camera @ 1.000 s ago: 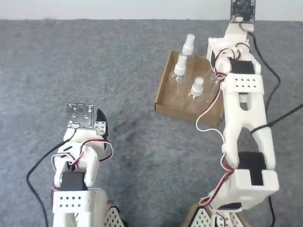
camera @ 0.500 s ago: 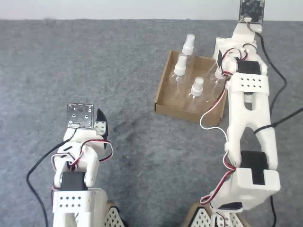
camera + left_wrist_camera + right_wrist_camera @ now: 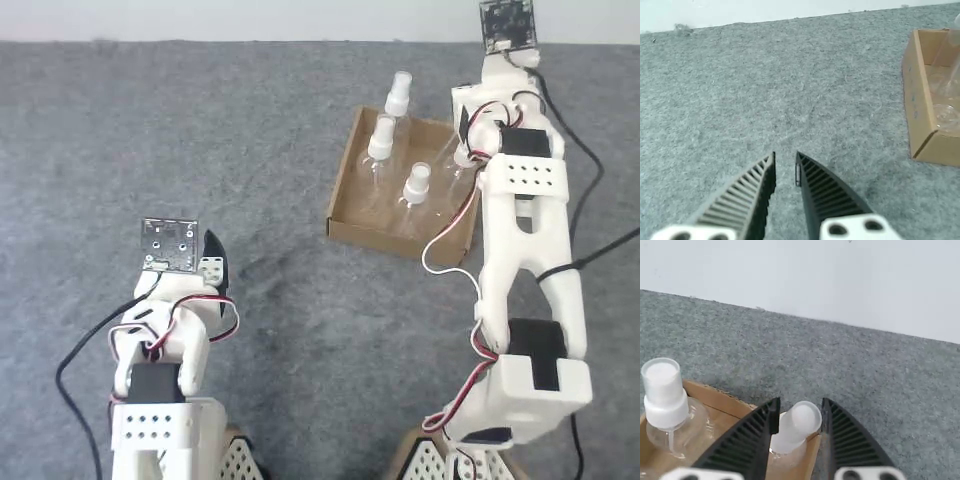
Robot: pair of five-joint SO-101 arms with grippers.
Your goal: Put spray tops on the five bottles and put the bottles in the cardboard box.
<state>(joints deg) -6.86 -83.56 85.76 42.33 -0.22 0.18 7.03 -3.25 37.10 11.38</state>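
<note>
Broadly, the grey felt worktop (image 3: 150, 130) offers plenty of open room to the left and near side. The only crowding is at the far right, where the right arm lies along the right side of the cardboard box (image 3: 345, 195) and a loose cable (image 3: 440, 240) droops over its near right corner.

The box is shallow and open-topped, with low walls that a lifted bottle must clear and could snag on. Inside it stand a left bottle (image 3: 382, 135) and a nearer bottle (image 3: 416, 183), both capped. A far bottle (image 3: 400, 92) stands at the far wall, and I cannot tell whether it is inside or just behind.

The right end effector (image 3: 799, 409) grips the white spray top of the corner bottle (image 3: 790, 440), which sits in the far right corner of the box, tight against the cardboard rim. The left end effector (image 3: 785, 157) hangs over bare felt at the near left, narrowly parted and holding nothing.

These bottles look like clear, thin plastic and seem empty, so they are probably very light, smooth-sided and quick to topple if nudged. The spray top or the collar under it is the sensible hold, being stiffer than the body. A top that is not fully seated might pull off, though. Spacing between neighbours is slim, so any withdrawal probably wants to go straight up.
</note>
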